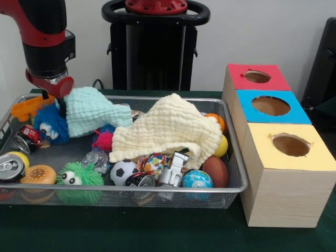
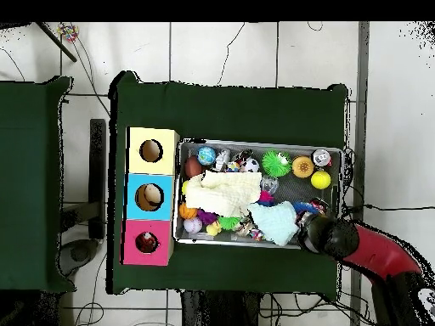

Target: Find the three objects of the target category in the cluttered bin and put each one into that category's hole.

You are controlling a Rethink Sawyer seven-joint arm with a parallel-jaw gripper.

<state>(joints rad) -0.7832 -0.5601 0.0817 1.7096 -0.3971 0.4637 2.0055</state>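
We see the red and black arm's gripper (image 1: 55,97) low over the wire mesh bin (image 1: 233,157), at the corner farthest from the boxes, just beside a pale blue cloth (image 1: 94,113); we cannot tell how its jaws stand. A cream cloth (image 1: 168,131) covers the bin's middle. Balls, including a black-and-white soccer ball (image 1: 123,170), lie along the front edge. Beside the bin stand red (image 1: 257,77), blue (image 1: 270,106) and yellow (image 1: 290,145) holed boxes.

A wire bin (image 1: 233,157) sits heaped with balls, toys and two cloths. Just beside it stand three boxes, red (image 1: 257,79), blue (image 1: 270,107) and yellow (image 1: 291,147), each with a round hole on top.
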